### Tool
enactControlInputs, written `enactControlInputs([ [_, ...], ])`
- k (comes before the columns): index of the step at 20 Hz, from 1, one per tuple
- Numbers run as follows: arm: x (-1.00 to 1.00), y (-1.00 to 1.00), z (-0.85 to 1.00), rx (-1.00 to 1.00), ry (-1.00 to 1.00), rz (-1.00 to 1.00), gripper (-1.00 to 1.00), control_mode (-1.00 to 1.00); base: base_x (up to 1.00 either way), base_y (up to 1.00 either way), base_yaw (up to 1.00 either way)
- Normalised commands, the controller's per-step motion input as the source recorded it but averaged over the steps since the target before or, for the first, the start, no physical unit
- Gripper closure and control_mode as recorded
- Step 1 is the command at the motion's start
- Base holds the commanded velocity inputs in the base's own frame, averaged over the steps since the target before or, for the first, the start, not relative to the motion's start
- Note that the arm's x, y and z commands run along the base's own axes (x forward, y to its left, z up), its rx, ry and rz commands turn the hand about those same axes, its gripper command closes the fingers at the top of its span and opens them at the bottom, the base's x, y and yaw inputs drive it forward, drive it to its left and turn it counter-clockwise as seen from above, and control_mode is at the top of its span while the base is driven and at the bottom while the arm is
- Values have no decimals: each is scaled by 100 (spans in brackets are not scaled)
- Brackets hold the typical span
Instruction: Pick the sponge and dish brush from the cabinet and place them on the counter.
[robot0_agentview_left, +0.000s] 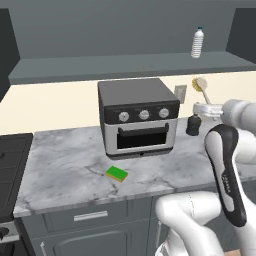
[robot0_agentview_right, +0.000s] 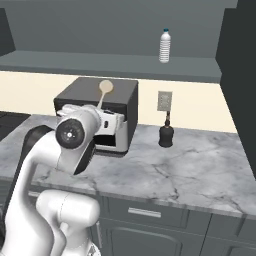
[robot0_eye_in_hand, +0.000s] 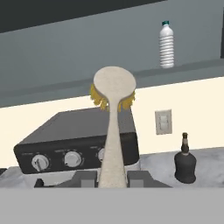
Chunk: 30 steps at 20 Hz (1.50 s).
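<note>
Cream-coloured and thin, the handle of the dish brush (robot0_eye_in_hand: 112, 131) stands up between my finger tips in the hand view, and my gripper (robot0_eye_in_hand: 112, 180) is clenched on its lower end. Its round head sits at the top, with tan bristles showing behind the pale back (the bristles face away from my camera). From the left base view the dish brush (robot0_agentview_left: 201, 85) hangs in the air above the desk (robot0_agentview_left: 65, 165), to the right of the toaster oven (robot0_agentview_left: 138, 116), with my gripper (robot0_agentview_left: 204, 107) just under the head. From the right base view the brush head (robot0_agentview_right: 105, 87) shows in front of the oven's dark top.

Green over yellow, the sponge (robot0_agentview_left: 117, 174) lies flat on the marbled desk, in front of the toaster oven and a little left of its door, well apart from my gripper.

Up on the grey inner shelf of the open cabinet (robot0_agentview_left: 125, 65) a clear plastic bottle (robot0_agentview_left: 198, 43) stands upright near the right end. A small dark bottle (robot0_agentview_left: 193, 125) stands on the desk just right of the oven, by the wall, below a pale wall outlet (robot0_agentview_right: 164, 101). At the far left of the left base view the edge of the black stovetop (robot0_agentview_left: 12, 165) meets the desk.
</note>
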Motion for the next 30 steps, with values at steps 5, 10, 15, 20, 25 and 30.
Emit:
enactControlInputs([
  [5, -11, -3, -24, -6, 5, 8, 100, -100, 0, 0, 0],
  [10, -2, -3, -23, -4, 6, 0, 100, -100, 0, 0, 0],
  [15, -7, -17, -41, -3, 11, 0, 100, -100, 0, 0, 0],
  [20, -8, -28, -42, -2, 13, 0, 100, -100, 0, 0, 0],
  [25, 1, -22, -45, -1, 16, 0, 100, -100, 0, 0, 0],
  [30, 28, -6, -50, 0, 12, 0, 100, -100, 0, 0, 0],
])
